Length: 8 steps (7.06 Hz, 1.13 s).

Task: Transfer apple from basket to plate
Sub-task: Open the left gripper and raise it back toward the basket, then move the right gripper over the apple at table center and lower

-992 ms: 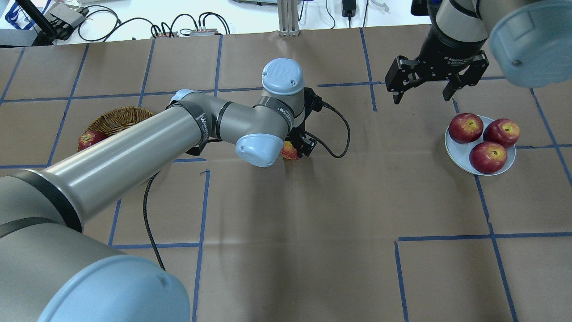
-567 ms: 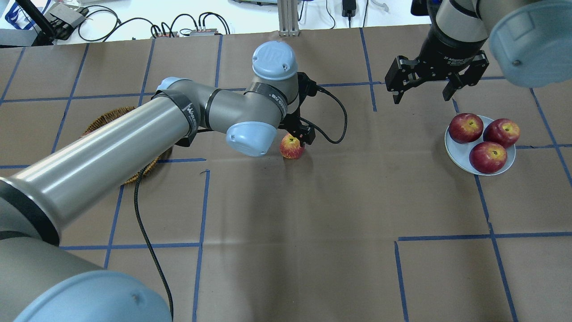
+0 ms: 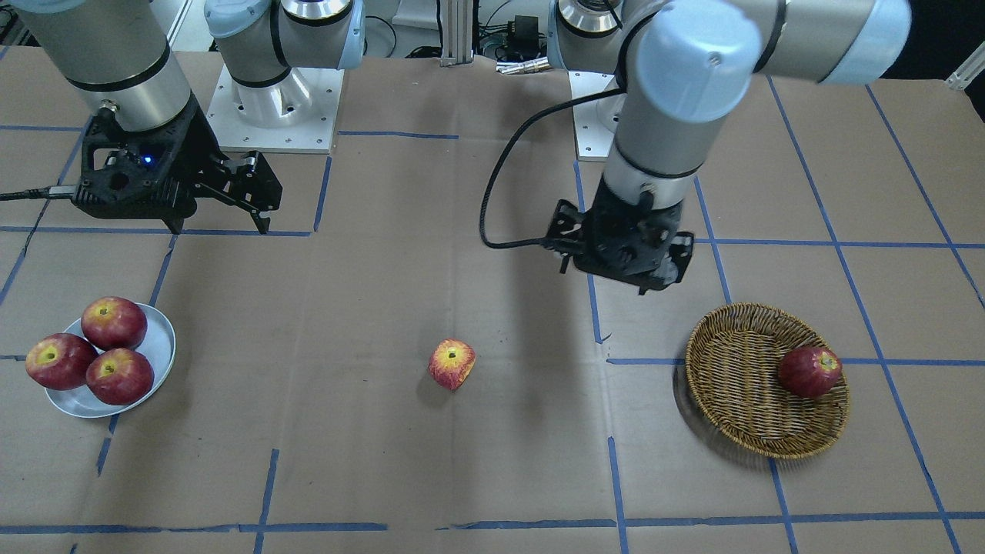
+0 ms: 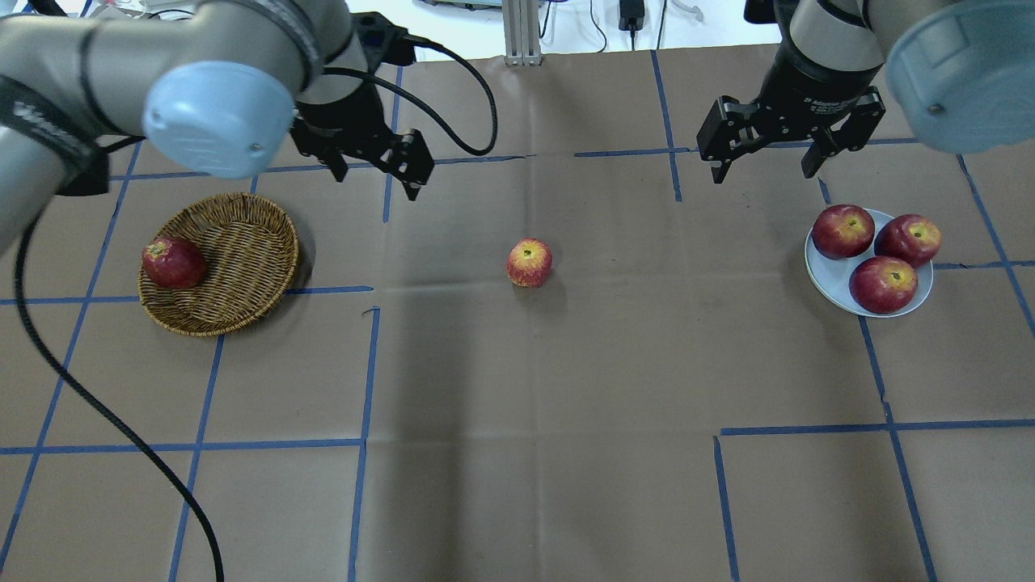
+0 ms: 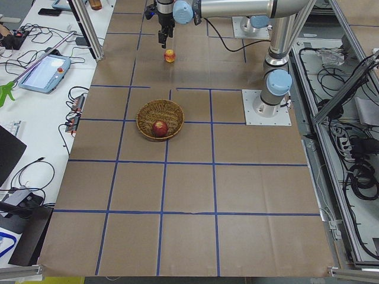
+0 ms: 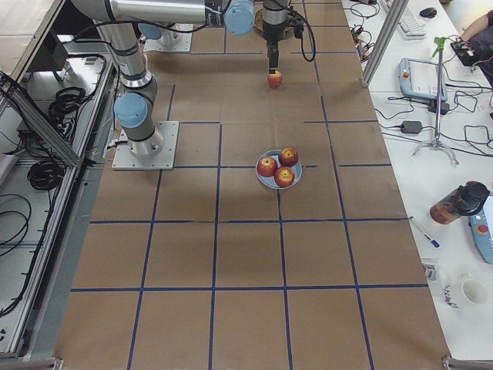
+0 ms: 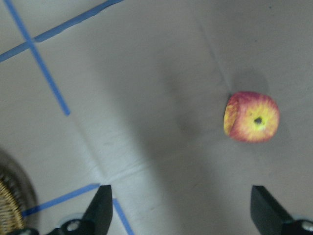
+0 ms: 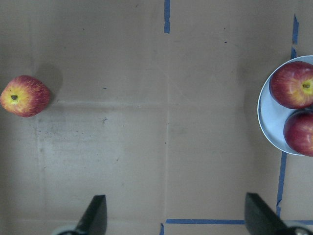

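Note:
The streaked red-yellow apple (image 4: pixel 530 263) lies alone on the brown paper at the table's middle, apart from both grippers; it also shows in the front view (image 3: pixel 452 364) and both wrist views (image 7: pixel 252 116) (image 8: pixel 24 95). The wicker basket (image 4: pixel 242 234) (image 3: pixel 731 385) stands at the left. The pale plate (image 4: pixel 834 273) (image 3: pixel 159 342) stands at the right. My left gripper (image 4: pixel 364 162) (image 3: pixel 622 269) is open and empty, raised between basket and apple, towards the far side. My right gripper (image 4: pixel 762 168) (image 3: pixel 219 223) is open and empty, raised beyond the plate.
A darker deep-red apple (image 4: pixel 172 262) lies in the basket. Three deep-red apples (image 4: pixel 881 283) fill the plate. The left arm's black cable (image 4: pixel 453 73) hangs above the table. Blue tape lines cross the paper.
My left gripper has let go of the streaked apple at the table's middle and drawn back up and to the left, uncovering the basket. The right arm has hardly moved.

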Motion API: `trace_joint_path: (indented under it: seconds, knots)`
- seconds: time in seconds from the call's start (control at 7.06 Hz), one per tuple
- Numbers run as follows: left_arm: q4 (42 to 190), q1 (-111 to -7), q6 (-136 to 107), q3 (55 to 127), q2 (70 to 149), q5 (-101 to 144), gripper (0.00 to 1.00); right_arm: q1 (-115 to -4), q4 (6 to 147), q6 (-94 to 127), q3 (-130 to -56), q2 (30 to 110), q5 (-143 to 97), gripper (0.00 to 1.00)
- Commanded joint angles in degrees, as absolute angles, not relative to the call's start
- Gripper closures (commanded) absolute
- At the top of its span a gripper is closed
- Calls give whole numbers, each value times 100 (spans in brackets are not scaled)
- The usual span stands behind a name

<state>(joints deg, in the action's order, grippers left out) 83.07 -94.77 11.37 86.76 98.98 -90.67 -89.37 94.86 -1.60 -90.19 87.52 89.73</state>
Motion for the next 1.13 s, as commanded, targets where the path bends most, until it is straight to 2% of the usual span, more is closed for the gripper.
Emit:
trace_joint_path:
  seconds: [0.0, 0.42, 0.99]
  knots:
    - [8666, -8913, 1151, 8727, 9492, -9105, 0, -9017, 9606, 16, -8826, 8667, 8965, 0]
    - [8666, -8921, 1134, 8833, 9545, -9114, 0, -10129, 9807, 1156, -8114, 7737, 9053, 0]
    - [8675, -8930, 1099, 8859, 9492, -9114, 0, -11125, 11342, 2293, -8147, 6568, 9255, 0]
